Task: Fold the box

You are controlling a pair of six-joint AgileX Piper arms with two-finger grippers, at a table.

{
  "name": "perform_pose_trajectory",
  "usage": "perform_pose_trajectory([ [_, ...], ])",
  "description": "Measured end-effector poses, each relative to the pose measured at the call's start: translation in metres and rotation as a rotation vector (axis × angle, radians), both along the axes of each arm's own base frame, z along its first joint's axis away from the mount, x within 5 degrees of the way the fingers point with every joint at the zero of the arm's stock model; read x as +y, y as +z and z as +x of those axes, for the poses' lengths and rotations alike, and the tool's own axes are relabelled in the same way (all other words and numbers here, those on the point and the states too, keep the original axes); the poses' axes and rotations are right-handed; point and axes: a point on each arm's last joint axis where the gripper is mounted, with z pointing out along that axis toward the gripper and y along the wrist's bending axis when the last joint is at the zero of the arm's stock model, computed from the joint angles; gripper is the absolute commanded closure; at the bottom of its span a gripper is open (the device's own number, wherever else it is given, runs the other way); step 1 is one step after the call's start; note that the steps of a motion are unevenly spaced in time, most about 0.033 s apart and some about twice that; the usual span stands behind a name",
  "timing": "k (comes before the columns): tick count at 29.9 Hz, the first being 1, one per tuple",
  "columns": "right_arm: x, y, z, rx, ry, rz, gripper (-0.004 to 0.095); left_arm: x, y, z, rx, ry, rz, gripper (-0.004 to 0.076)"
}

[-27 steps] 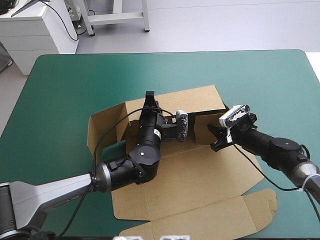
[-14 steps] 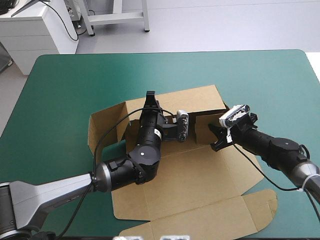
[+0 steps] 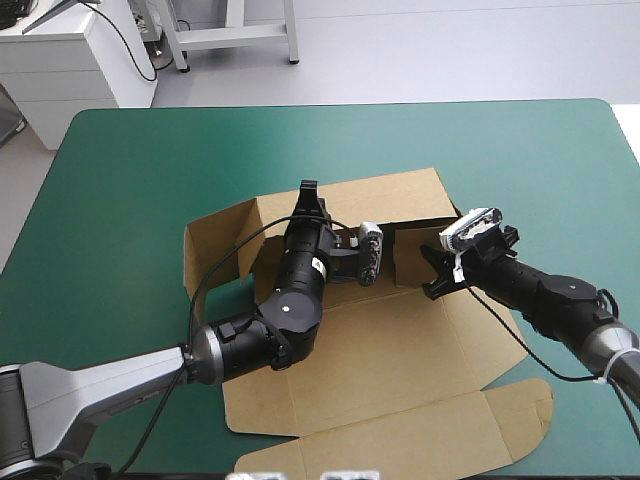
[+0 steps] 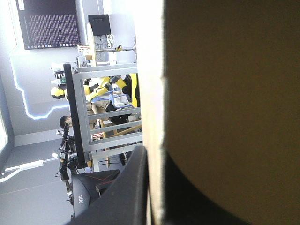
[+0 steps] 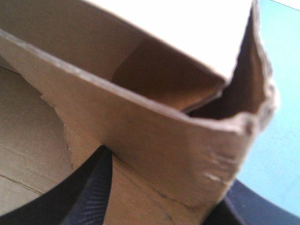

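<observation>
Raising the walls of the box (image 3: 400, 350) at the middle of the desk (image 3: 140, 170)
My left pincer (image 3: 308, 192) is clamped on the far wall; my right pincer (image 3: 430, 275) stands apart astride the right wall's corner; next, I judge, it must tuck that flap inward

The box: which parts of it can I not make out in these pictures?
High view: the left arm covers part of the box's far wall and floor.
Left wrist view: only one pale edge of the board shows, between the left gripper's fingers; its face is a dark field on the right, cut off.
Right wrist view: the wall is blurred, its corner pocket in shadow.
</observation>
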Motion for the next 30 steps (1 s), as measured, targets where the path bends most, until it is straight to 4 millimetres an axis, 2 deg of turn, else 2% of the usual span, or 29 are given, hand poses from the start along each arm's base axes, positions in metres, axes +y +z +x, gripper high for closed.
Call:
perform_pose_trajectory([
  [8, -0.0045, 0.0013, 0.0032, -0.004, -0.054, -0.031, 0.0924, -0.0026, 0.0002, -0.0002, -0.006, -0.029, 0.001, 0.0729],
  [12, -0.0034, 0.0018, 0.003, -0.016, -0.029, -0.041, 0.0867, -0.0034, 0.0002, -0.0004, -0.005, -0.037, 0.0, 0.0729],
  [15, -0.003, 0.0021, 0.0028, -0.02, -0.018, -0.041, 0.0748, -0.0034, 0.0002, -0.0004, -0.005, -0.038, -0.001, 0.0729],
  [21, -0.0026, 0.002, 0.0029, -0.023, -0.013, -0.041, 0.033, -0.0035, 0.0002, -0.0004, -0.006, -0.038, 0.0, 0.0729],
  [23, -0.0022, 0.0022, 0.0028, -0.012, -0.023, -0.015, 0.0226, -0.0034, 0.0001, -0.0004, -0.005, -0.038, -0.001, 0.0729],
  [26, -0.0028, 0.0024, 0.0028, 0.021, -0.069, 0.042, 0.0141, -0.0033, 0.0001, -0.0004, -0.004, -0.037, -0.001, 0.0729],
  [30, -0.0042, 0.0087, -0.002, 0.029, -0.09, 0.065, 0.0135, -0.0035, 0.0, -0.0005, -0.004, -0.038, -0.002, 0.0729],
])
